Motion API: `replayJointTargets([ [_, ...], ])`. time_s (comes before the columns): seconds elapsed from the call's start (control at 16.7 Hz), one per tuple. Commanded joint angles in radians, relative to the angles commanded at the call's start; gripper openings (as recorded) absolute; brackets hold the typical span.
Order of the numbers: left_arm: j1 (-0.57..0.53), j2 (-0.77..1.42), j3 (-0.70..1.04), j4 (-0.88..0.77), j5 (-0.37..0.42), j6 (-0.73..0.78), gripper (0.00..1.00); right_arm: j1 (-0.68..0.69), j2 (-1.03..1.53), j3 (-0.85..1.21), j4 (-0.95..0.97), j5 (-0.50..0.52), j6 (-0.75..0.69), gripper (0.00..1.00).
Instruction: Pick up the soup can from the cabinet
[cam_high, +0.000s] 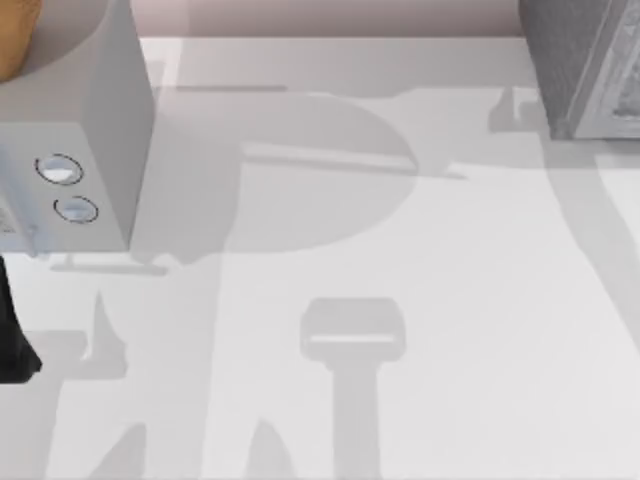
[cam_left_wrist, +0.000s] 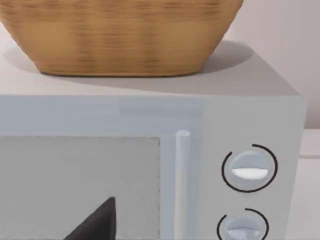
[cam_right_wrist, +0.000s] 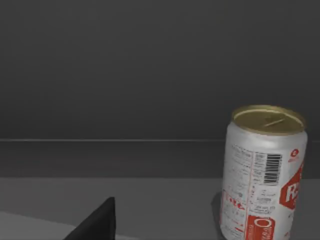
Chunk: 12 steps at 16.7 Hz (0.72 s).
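Right wrist view, nearest first: a dark fingertip of our right tool juts into the lower edge of the frame; we cannot tell how far the tool stands open, and it has hold of nothing that we can see. Beyond it stands the soup can, upright on the grey floor of the cabinet, with the cabinet's dark back wall behind. The can lies off to one side of the tool's line of approach, not between the fingers.

We judge the can to be rigid, smooth-walled and moderately heavy if full. The printed label offers little friction, so it may slip under a light pinch. The best hold would be across the middle of the cylindrical wall, fingers on opposite sides, well below the gold rim. The right arm appears to reach level into the cabinet, and we judge that it must shift sideways before closing.

Left wrist view: a fingertip of our left tool shows in front of the microwave, whose two dials sit beside the door; a wicker basket rests on top. Its opening likewise cannot be told.

Top view: the white tabletop carries the microwave at its left and a grey cabinet corner at far right.
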Motion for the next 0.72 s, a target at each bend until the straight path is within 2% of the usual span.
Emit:
replayJointTargets([
  [0.42, 0.0, 0.0, 0.0, 0.0, 0.0, 0.0, 1.0, -0.063, 0.009, -0.121, 0.137, -0.054, 0.0, 1.0],
  [0.72, 0.0, 0.0, 0.0, 0.0, 0.0, 0.0, 1.0, -0.061, 0.009, -0.122, 0.14, -0.055, 0.0, 1.0],
])
